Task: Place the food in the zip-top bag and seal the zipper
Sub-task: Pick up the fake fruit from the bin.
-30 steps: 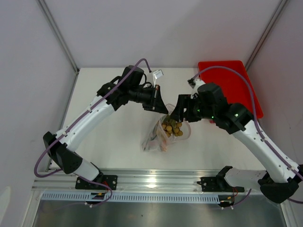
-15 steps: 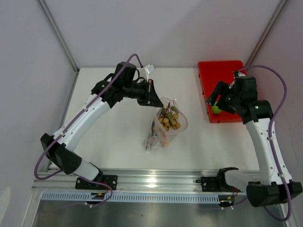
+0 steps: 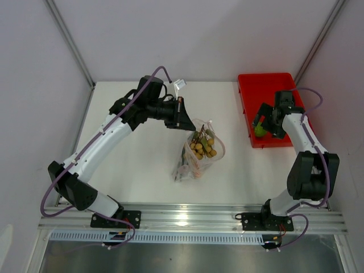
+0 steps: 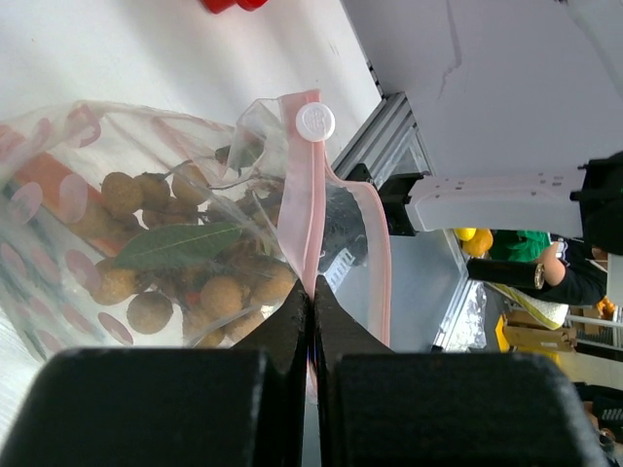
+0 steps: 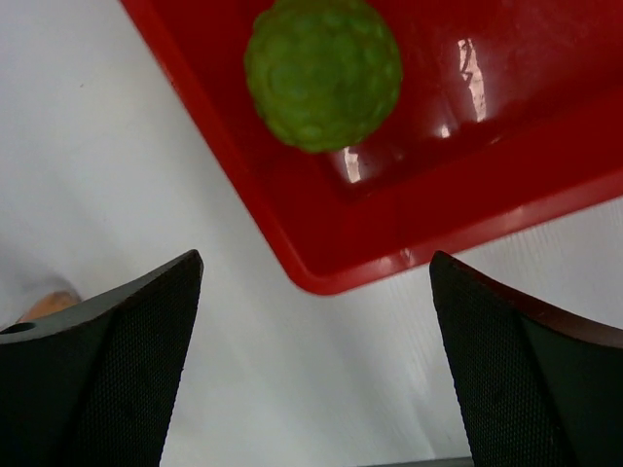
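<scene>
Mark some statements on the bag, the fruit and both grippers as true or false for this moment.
1. The left gripper is shut on the pink strip of the bag. True.
2. The green fruit is inside the bag. False: it lies in the red tray.
3. The right gripper is open and holds nothing. True.
4. The bag is empty. False: tan fruits are inside it.

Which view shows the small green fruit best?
Right wrist: the green fruit is large and sharp, bumpy skin clear, lying in the red tray. Top external shows it only as a small spot; left wrist misses it.
</scene>
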`<act>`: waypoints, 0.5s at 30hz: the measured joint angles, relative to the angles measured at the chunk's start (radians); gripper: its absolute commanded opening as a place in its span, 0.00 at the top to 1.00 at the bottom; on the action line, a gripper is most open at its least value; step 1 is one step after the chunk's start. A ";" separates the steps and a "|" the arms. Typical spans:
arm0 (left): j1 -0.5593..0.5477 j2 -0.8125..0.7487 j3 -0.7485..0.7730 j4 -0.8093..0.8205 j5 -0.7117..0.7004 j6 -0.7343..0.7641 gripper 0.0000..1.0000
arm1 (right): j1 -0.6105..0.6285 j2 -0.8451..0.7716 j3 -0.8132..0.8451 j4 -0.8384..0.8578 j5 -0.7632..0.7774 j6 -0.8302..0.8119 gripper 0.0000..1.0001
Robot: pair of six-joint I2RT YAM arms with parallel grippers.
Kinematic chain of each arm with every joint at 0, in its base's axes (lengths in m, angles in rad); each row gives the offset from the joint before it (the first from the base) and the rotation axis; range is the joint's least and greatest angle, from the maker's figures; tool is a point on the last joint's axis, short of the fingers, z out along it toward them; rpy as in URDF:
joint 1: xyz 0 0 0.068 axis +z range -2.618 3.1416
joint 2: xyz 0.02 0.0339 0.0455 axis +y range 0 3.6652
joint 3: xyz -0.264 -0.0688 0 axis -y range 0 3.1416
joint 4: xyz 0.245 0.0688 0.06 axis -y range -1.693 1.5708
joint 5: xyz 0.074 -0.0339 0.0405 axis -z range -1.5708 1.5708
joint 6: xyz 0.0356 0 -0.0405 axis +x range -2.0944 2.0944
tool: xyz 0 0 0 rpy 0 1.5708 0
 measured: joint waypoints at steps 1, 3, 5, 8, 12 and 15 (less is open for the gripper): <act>0.000 0.000 -0.005 0.000 0.005 0.000 0.99 | -0.004 0.031 0.005 0.014 0.004 -0.002 0.01; 0.000 0.000 -0.009 -0.001 0.007 0.000 1.00 | -0.013 0.086 0.018 0.036 0.008 -0.005 0.01; 0.000 0.000 -0.009 0.000 0.009 0.000 1.00 | -0.019 0.130 0.026 0.056 0.010 -0.005 0.00; 0.001 0.000 -0.009 0.000 0.012 0.002 0.99 | -0.023 0.190 0.044 0.082 0.011 -0.005 0.01; 0.001 0.000 -0.009 -0.001 0.012 0.007 0.99 | -0.026 0.254 0.097 0.128 0.000 -0.004 0.03; 0.001 0.000 -0.009 -0.001 0.012 0.011 0.99 | -0.027 0.296 0.127 0.165 -0.013 -0.001 0.10</act>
